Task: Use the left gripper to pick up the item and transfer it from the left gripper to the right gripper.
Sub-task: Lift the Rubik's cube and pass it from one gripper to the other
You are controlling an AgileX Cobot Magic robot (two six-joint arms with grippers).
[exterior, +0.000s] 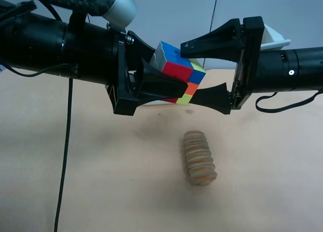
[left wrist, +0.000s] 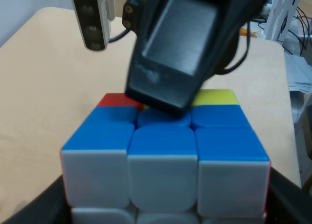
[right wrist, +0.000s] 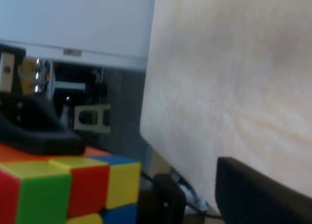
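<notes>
Two black arms met in mid-air above a pale wooden table [exterior: 101, 181], with one puzzle cube [exterior: 174, 63] between them. The cube hung clear of the tabletop, tilted, with white, blue, red, yellow, green and orange stickers visible. The left gripper [exterior: 169, 70], on the arm at the exterior high view's left under a grey-white cap [exterior: 121, 7], was clamped on the cube. One of its two pointed jaws crossed the cube's near side and the other sat behind it. The right gripper [exterior: 188, 70], on the arm at that view's right carrying a white bracket [exterior: 275, 38], stood wide, its two wedge-shaped jaws straddling the cube from the opposite side. Its upper jaw rested on the cube's top face, and the left wrist view showed that jaw pressed onto the middle blue sticker. Its lower jaw reached in just beneath the cube, but whether it touched could not be told. One ribbed tan-orange roll [exterior: 199, 159] lay on the table below the cube, well apart from both grippers. One black cable [exterior: 64, 156] hung down from the arm at the view's left across the tabletop.
</notes>
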